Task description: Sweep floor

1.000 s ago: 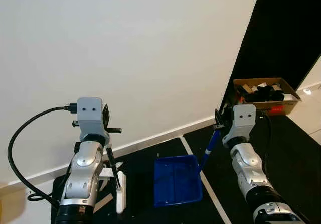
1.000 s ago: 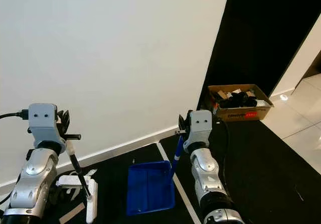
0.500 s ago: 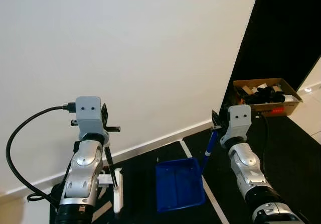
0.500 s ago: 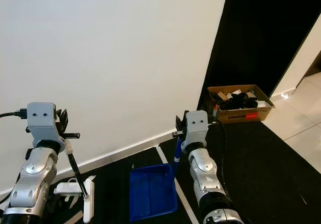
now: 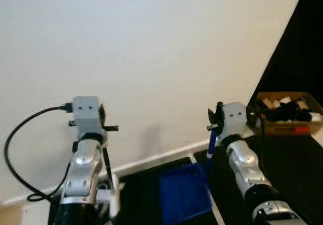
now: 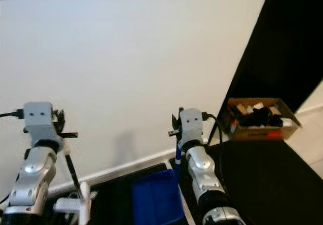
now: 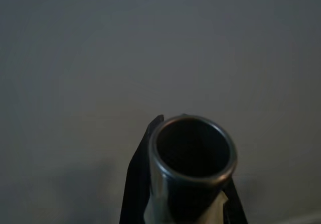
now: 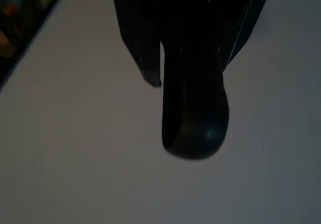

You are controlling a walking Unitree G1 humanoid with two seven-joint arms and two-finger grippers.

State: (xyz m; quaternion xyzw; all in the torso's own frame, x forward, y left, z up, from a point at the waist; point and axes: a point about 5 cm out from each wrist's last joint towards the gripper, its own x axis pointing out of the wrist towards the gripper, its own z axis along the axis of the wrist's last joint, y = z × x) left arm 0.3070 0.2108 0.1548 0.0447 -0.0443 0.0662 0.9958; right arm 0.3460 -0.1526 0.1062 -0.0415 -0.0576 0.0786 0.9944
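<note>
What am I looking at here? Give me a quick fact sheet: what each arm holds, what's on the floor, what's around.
Left gripper: jaws shut on broom handle, white broom head low by the floor
Right gripper: jaws shut on blue dustpan handle
Dustpan: blue, on the black floor between the arms
Wall: white, straight ahead
Cardboard box: far right, holds dark items

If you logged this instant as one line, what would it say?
left gripper: shut on broom handle | right gripper: shut on dustpan handle | both facing wall | box to right
</note>
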